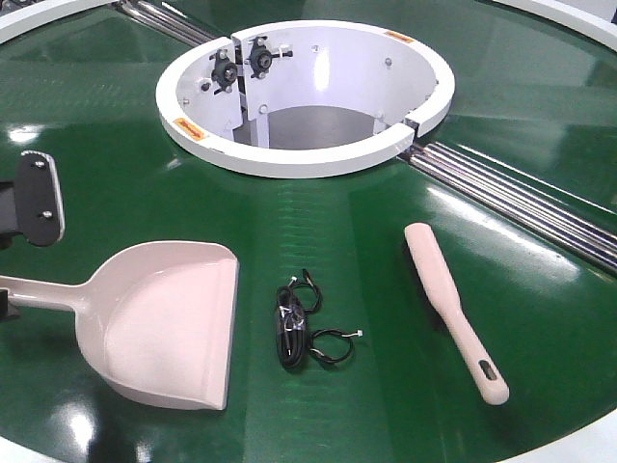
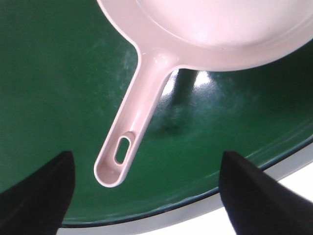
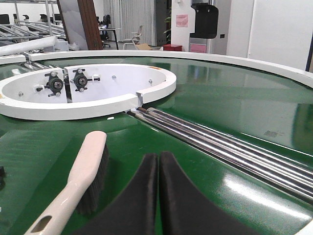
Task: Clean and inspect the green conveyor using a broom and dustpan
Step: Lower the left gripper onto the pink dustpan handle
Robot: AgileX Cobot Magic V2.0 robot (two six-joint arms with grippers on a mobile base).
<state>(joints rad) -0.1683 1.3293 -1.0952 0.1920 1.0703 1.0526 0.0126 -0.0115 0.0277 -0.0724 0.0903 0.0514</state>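
Note:
The green conveyor (image 1: 135,145) fills the front view. The pink-beige dustpan (image 1: 169,323) lies on it at the left, its handle pointing left. My left gripper (image 1: 24,253) is open at the left edge, its fingers either side of the handle end. In the left wrist view the slotted handle (image 2: 117,161) lies between the wide-apart fingers (image 2: 44,191) without touching them. The broom (image 1: 453,309) lies on the belt at the right, bristles down. My right gripper (image 3: 159,159) is shut and empty, just right of the broom (image 3: 85,171) and apart from it; it is out of the front view.
A tangled black cable (image 1: 301,330) lies between dustpan and broom. The white ring hub (image 1: 289,159) stands behind, and chrome roller rods (image 1: 521,198) run to the right. The belt's white front edge (image 2: 274,196) is close under the left gripper.

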